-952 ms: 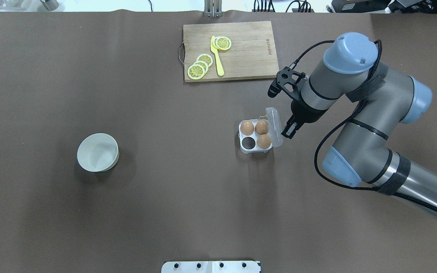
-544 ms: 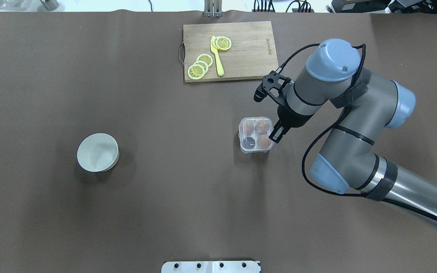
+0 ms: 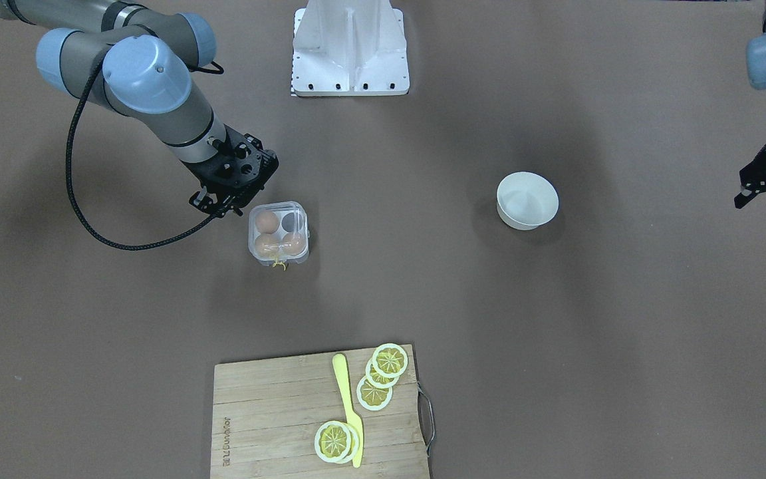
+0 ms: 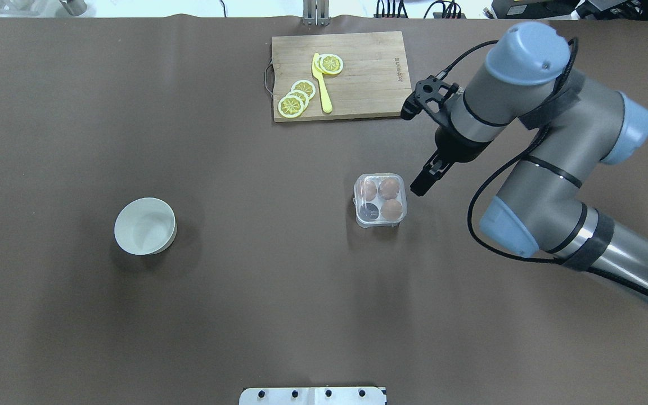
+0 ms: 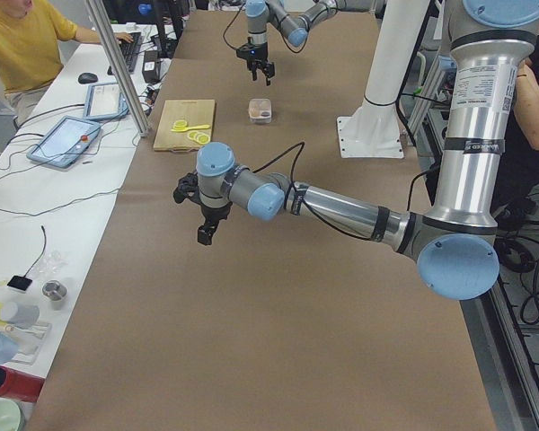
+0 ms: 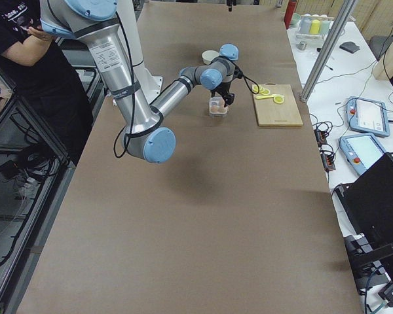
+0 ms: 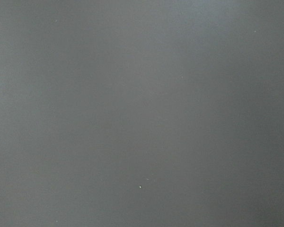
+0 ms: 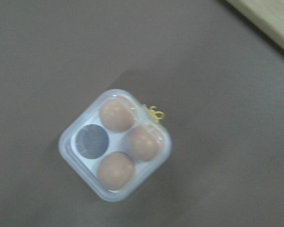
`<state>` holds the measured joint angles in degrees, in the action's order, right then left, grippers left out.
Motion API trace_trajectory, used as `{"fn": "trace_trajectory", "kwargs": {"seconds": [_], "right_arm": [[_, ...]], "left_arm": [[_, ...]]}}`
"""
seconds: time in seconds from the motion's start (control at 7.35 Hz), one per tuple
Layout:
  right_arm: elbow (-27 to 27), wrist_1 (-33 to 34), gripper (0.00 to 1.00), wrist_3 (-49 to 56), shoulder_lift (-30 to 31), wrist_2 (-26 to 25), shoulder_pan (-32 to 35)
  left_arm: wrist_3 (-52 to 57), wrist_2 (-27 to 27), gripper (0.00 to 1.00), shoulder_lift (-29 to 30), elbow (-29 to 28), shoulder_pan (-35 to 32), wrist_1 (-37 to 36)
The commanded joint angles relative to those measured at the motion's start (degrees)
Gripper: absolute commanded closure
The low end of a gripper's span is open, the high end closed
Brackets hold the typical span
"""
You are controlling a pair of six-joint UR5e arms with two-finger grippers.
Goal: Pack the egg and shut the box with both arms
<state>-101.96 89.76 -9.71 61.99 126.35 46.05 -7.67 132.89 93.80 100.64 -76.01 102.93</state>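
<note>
The box [image 4: 380,200] sits mid-table with its clear lid down over three tan eggs [image 8: 116,114] and one bare cell [image 8: 91,141]. It also shows in the front view [image 3: 278,233], with yellow string [image 8: 155,113] at one edge. My right gripper [image 4: 418,187] hangs just right of the box, apart from it; its fingers are open and empty. It also shows in the front view [image 3: 213,207]. My left gripper [image 5: 204,235] hovers over bare table far off on the left, cut off at the front view's edge; it is open.
A white bowl [image 4: 145,226] stands at the left. A wooden cutting board [image 4: 369,95] at the far side holds lemon slices [image 4: 298,97] and a yellow knife [image 4: 321,84]. The white base [image 4: 313,395] is at the near edge.
The box lid went from standing open to lying shut over the eggs. My right gripper pushed left against it, then pulled back to the right and away.
</note>
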Motion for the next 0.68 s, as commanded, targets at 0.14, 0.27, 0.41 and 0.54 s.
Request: {"fn": "trace_trajectory", "kwargs": {"seconds": [0.14,0.27,0.41,0.54], "right_arm": [[-0.1,0.9,0.0,0.1,5.9,1.0,11.3],[0.1,0.9,0.0,0.1,7.6,1.1,15.3],[1.1,0.9,0.0,0.7,9.5,0.0,18.8],[5.8,0.5,0.0,0.9,9.7,-0.5,23.1]], "left_arm": [[0.3,5.6,0.02,-1.4,-1.8,-4.4,-0.5],[0.4,6.1,0.02,-2.1,-3.0,-5.7,-0.5],[3.2,5.4,0.01,-3.2,-3.4,-7.0,-0.6],[6.1,5.4,0.01,-3.3,-6.0,-9.7,-0.5]]}}
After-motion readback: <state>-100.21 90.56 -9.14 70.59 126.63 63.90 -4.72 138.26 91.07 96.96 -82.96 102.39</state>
